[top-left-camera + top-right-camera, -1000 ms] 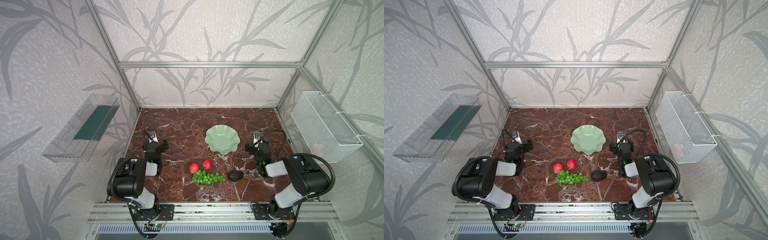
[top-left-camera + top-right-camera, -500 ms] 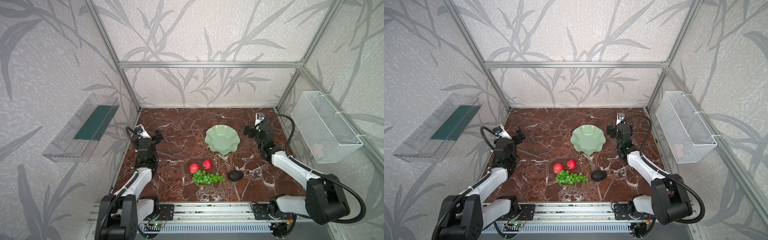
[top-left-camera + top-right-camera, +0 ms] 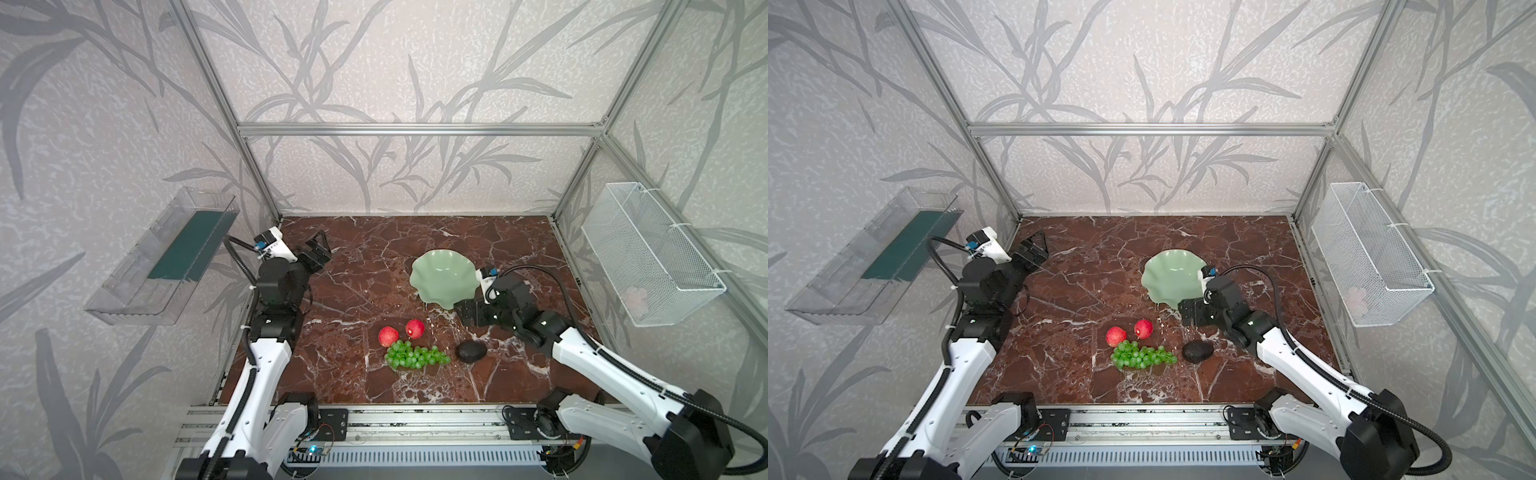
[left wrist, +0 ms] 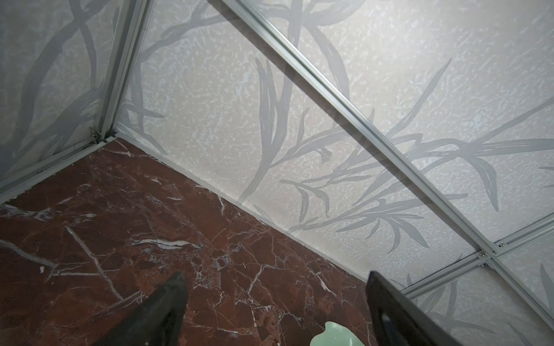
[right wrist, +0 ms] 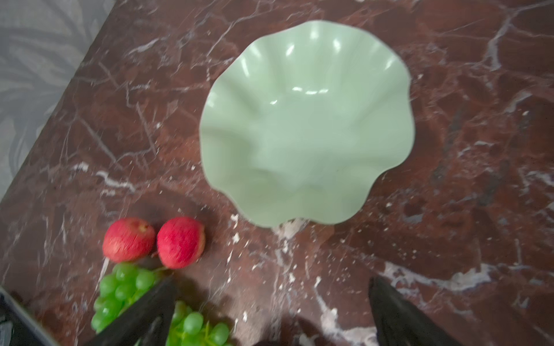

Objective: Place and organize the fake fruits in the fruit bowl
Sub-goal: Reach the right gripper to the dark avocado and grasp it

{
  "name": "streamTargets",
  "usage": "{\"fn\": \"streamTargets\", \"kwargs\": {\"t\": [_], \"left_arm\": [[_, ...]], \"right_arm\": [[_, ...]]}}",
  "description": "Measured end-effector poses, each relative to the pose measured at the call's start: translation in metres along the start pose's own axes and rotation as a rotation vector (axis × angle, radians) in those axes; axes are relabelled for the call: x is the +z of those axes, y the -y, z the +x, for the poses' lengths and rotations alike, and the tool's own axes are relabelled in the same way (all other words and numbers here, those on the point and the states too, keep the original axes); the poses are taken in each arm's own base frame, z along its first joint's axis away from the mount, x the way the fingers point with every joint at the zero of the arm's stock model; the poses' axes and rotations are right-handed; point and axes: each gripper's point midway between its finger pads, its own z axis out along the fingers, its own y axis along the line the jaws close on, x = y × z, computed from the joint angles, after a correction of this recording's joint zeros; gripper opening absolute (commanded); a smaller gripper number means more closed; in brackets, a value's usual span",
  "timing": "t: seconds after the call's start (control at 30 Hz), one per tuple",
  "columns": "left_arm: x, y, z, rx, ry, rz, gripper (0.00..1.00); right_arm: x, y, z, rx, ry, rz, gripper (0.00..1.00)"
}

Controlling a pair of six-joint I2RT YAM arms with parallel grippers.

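While spread wide & empty, R gripper [image 3: 465,315]: just beside fruit bowl [image 3: 444,277] front rim. Red apples [image 3: 387,336], grapes [image 3: 415,357], avocado [image 3: 471,351]: on tabletop [image 3: 374,249], outside bowl; avocado nearest. L gripper [image 3: 318,253]: spread, empty, well apart from fruits.

I work over a red-brown marble tabletop [image 3: 353,257] veined in white. On it stands the pale green scalloped bowl [image 3: 442,276]. Nearer my bases lie the left red apple [image 3: 388,336] and the right red apple [image 3: 414,328], side by side. The green grapes [image 3: 415,358] lie just in front of these 2, and 1 dark avocado [image 3: 471,351] lies just beside the grapes.
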Motion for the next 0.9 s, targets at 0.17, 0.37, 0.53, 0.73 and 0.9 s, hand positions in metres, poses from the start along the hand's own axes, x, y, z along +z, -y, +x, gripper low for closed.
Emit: {"fn": "streamTargets", "kwargs": {"t": [0.17, 0.37, 0.53, 0.73, 0.9], "left_arm": [[-0.015, -0.004, 0.011, 0.072, -0.145, -0.082, 0.93], [-0.026, -0.027, 0.041, 0.173, -0.304, -0.175, 0.93], [-0.030, -0.035, 0.050, 0.219, -0.345, -0.199, 0.93], [-0.035, -0.044, 0.056, 0.247, -0.355, -0.221, 0.93], [-0.040, -0.044, 0.053, 0.259, -0.334, -0.222, 0.93]], "right_arm": [[-0.008, 0.008, 0.055, 0.051, -0.089, 0.119, 0.99], [-0.011, 0.034, 0.106, 0.173, -0.143, 0.228, 0.99], [-0.009, 0.037, 0.116, 0.302, -0.125, 0.218, 0.99], [0.002, 0.026, 0.121, 0.425, -0.126, 0.156, 0.99], [0.012, 0.018, 0.125, 0.471, -0.145, 0.133, 0.99]]}}
